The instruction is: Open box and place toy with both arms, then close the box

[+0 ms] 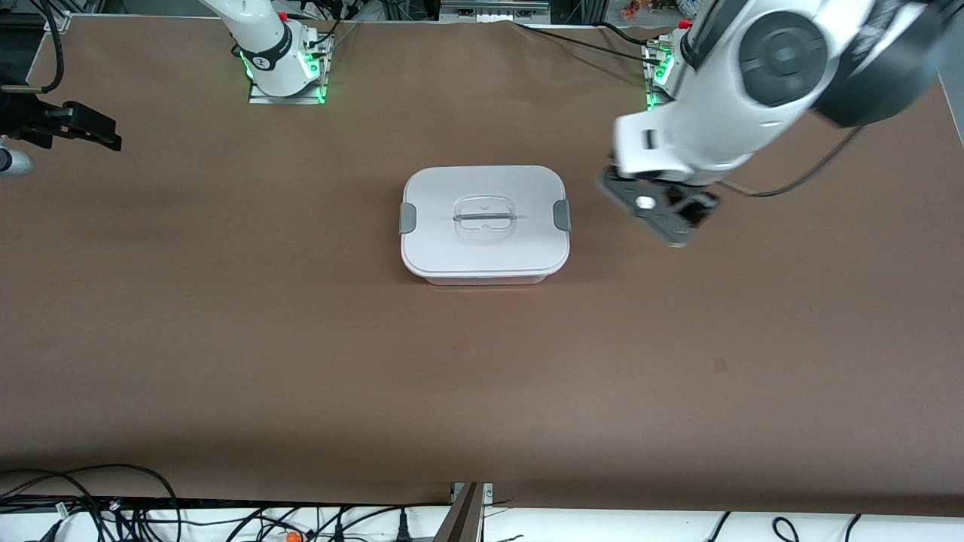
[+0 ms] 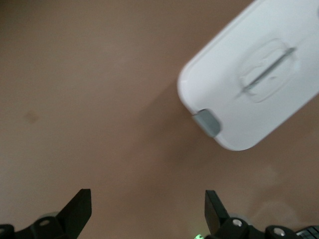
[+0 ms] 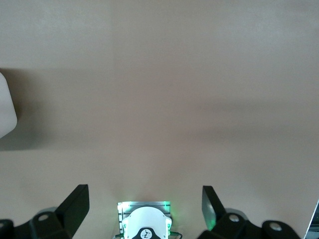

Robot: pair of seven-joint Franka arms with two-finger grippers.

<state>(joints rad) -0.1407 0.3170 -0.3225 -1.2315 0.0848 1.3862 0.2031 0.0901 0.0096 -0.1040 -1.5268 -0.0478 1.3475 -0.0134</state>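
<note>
At mid-table sits the box (image 1: 485, 223), its white lid (image 1: 482, 218) on and flat, a grey clip (image 1: 407, 217) at the end toward the right arm and another clip (image 1: 561, 215) at the end toward the left arm. The clear handle (image 1: 484, 217) lies recessed in the lid's centre. The brown table (image 1: 226, 339) around it is bare paper.

The left gripper (image 1: 663, 211) hangs over the table just beside the box, at the left arm's end, apart from the clip there. In the left wrist view its fingers (image 2: 79, 206) stand wide apart with nothing between them, and the box corner (image 2: 259, 79) with one clip (image 2: 208, 122) shows ahead.

The right gripper (image 1: 68, 124) is up at the right arm's end of the table, well apart from the box; that arm waits. Its fingers (image 3: 75, 204) are also spread wide and hold nothing, over bare table, with the right arm's base (image 3: 145, 224) showing between them.

No toy shows in any view.
</note>
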